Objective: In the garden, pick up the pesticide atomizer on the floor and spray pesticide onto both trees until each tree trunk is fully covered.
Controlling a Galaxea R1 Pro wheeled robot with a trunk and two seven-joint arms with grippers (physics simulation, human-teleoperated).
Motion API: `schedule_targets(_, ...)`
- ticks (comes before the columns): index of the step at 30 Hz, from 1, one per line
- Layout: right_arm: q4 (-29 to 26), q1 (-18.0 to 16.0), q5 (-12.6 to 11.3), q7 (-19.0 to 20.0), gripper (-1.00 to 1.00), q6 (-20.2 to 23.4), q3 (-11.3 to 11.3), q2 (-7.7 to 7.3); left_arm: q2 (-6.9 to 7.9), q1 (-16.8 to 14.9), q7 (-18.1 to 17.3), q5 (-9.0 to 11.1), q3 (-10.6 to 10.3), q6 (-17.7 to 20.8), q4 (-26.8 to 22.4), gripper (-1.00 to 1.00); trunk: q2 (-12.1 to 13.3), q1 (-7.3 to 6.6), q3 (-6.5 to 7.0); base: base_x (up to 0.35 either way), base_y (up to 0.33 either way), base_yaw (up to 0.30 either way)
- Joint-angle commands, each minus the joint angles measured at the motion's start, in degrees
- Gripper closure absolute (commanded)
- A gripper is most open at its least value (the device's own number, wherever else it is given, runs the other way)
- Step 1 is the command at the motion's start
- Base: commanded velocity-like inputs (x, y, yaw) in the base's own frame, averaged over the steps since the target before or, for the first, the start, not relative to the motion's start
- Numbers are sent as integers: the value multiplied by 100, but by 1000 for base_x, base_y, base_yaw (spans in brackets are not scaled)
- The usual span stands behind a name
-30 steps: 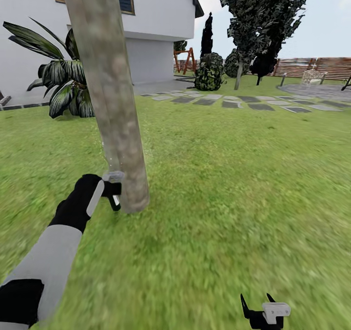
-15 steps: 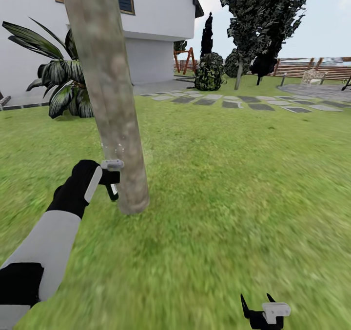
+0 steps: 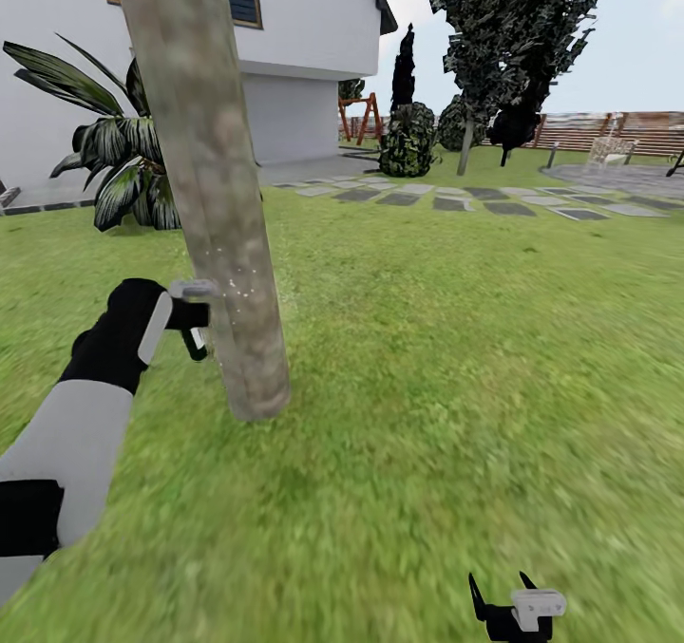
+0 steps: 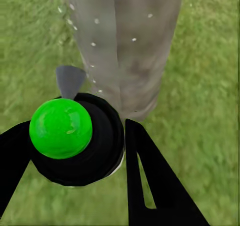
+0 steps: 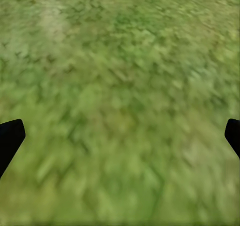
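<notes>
Spraying looks underway on the near tree trunk (image 3: 204, 178): pesticide atomizer (image 4: 75, 138) is off the floor and in the left gripper (image 3: 190, 325), nozzle end close against the bark, low on the trunk. In the left wrist view it reads as a dark round body with a bright green blob on it and a pale grey trigger piece behind; pale droplets speckle the bark just past it. Same white flecks show in the head view on the trunk beside the gripper.

Progress, my read: pickup done, first trunk partly done at best. Flecks sit in one low band; can't tell from here how much bark counts as covered. Upper trunk runs out of the head view. Second tree (image 3: 513, 45) is well apart, across the lawn (image 3: 456, 358) near the fence (image 3: 608, 130), so it likely needs a drive over.

Left gripper: fingers (image 4: 150, 181) pinch the atomizer from both sides, one dark finger each flank, contact firm.

Right gripper (image 3: 513, 610): low at the robot's side over grass, holding nothing, fingers spread wide; right wrist view shows their tips at opposite edges with bare grass between.
</notes>
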Motion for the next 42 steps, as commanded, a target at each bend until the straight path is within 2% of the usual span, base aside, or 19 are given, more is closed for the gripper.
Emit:
schedule_targets(1,0,0,0,0,-100,0,0,0,-21,-14,1,5,0,3,-31,100,0,0,0,0,0,0)
schedule_targets(5,0,0,5,0,-100,5,0,0,-172,-168,1,43,-6,22,-75,100,0,0,0,0,0,0)
schedule_targets(8,0,0,7,0,-100,6,0,0,-113,-203,1,49,0,24,-73,100,0,0,0,0,0,0)
schedule_targets(10,0,0,6,0,-100,6,0,0,84,-322,1,56,24,25,-59,100,0,0,0,0,0,0)
schedule_targets(12,0,0,7,0,-100,6,0,0,138,-335,1,56,11,28,-65,100,0,0,0,0,0,0)
schedule_targets(14,0,0,5,0,-100,6,0,0,103,-313,1,52,-46,32,-62,100,0,0,0,0,0,0)
schedule_targets(17,0,0,6,0,-100,6,0,0,76,-277,1,69,-322,33,-67,100,0,0,0,-9,0,0)
schedule_targets(19,0,0,5,0,-100,6,0,0,80,-283,1,76,-390,33,-63,100,0,0,0,-212,0,0)
schedule_targets(22,0,0,7,0,-100,6,0,0,64,-331,1,83,-395,33,-68,100,0,0,0,-88,0,0)
schedule_targets(24,0,0,2,0,-100,6,0,0,-20,-394,-4,81,-395,33,-58,100,0,0,0,-17,0,0)
schedule_targets(30,0,0,7,0,-100,6,0,0,108,-646,-8,77,-370,33,25,100,0,0,0,-1,0,0)
schedule_targets(33,0,0,6,0,-100,6,0,0,150,-589,-8,71,-365,33,46,100,0,0,0,0,0,0)
schedule_targets(35,0,0,7,0,-100,6,0,0,411,-552,-8,67,-389,33,112,100,0,0,0,0,0,0)
schedule_targets(36,0,0,8,0,-100,6,0,0,471,-523,-8,67,-408,33,122,100,0,0,0,0,0,0)
schedule_targets(38,0,0,8,0,-100,6,0,0,494,-387,-8,64,-420,33,123,100,0,0,0,0,0,0)
schedule_targets(40,0,0,8,0,-100,6,0,2,470,-20,-10,53,-418,24,124,100,0,0,0,0,0,0)
schedule_targets(42,0,0,8,0,-100,2,0,2,441,145,-15,61,-511,19,124,100,0,0,0,0,0,0)
